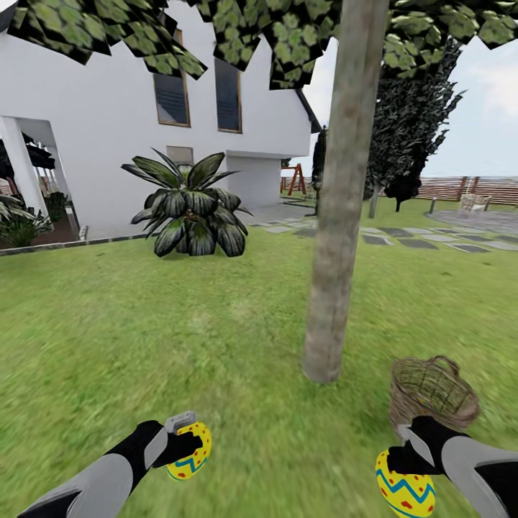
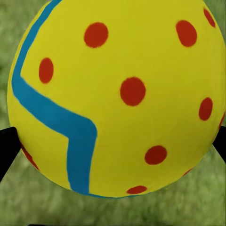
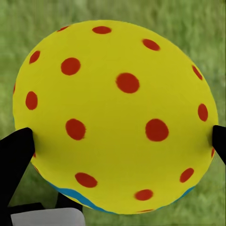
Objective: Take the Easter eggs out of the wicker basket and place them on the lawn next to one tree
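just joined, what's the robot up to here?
It's moving Easter eggs from the wicker basket to a tree on the lawn. Each hand is shut on one egg: the left hand holds the left egg, the right hand the right egg, both above the grass. The basket sits beside the trunk base. Whether a third egg is inside it can't be told from here.

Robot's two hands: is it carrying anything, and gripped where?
Yes. The left gripper pinches one Easter egg by its sides; the right gripper pinches another egg likewise.
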Controlling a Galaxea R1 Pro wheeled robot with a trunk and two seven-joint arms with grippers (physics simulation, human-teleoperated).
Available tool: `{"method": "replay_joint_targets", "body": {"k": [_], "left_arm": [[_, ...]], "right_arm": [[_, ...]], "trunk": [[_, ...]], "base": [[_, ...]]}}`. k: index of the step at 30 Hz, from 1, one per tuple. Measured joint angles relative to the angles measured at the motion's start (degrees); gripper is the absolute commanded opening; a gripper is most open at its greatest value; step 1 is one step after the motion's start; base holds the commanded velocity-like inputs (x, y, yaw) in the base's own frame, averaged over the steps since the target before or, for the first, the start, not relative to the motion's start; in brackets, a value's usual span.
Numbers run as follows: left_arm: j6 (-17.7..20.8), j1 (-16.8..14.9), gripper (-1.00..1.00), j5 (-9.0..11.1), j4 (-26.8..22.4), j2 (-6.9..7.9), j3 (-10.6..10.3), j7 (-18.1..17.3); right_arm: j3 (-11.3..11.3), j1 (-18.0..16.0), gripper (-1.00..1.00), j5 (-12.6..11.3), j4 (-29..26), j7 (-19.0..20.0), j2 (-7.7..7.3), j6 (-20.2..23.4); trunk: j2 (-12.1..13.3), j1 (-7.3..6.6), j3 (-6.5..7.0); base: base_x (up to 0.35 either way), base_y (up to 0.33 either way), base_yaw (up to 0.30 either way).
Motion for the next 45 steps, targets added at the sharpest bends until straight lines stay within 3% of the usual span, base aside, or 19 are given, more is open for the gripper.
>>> {"method": "replay_joint_targets", "body": {"k": [29, 45], "left_arm": [[0.0, 0.0, -1.0, 0.0, -0.08, 0.0, -0.04, 0.0], [-0.03, 0.0, -1.0, -0.1, 0.02, -0.25, -0.07, 0.25]], "right_arm": [[-0.05, 0.0, -1.0, -0.08, 0.0, 0.0, -0.32, -0.03], [-0.1, -0.01, -1.0, -0.24, 0.01, 0.08, -0.53, 0.07]], "trunk": [[0.0, 0.0, 0.0], [0.0, 0.02, 0.53]], "base": [[0.208, 0.282, 0.0], [0.045, 0.06, -0.271]]}}
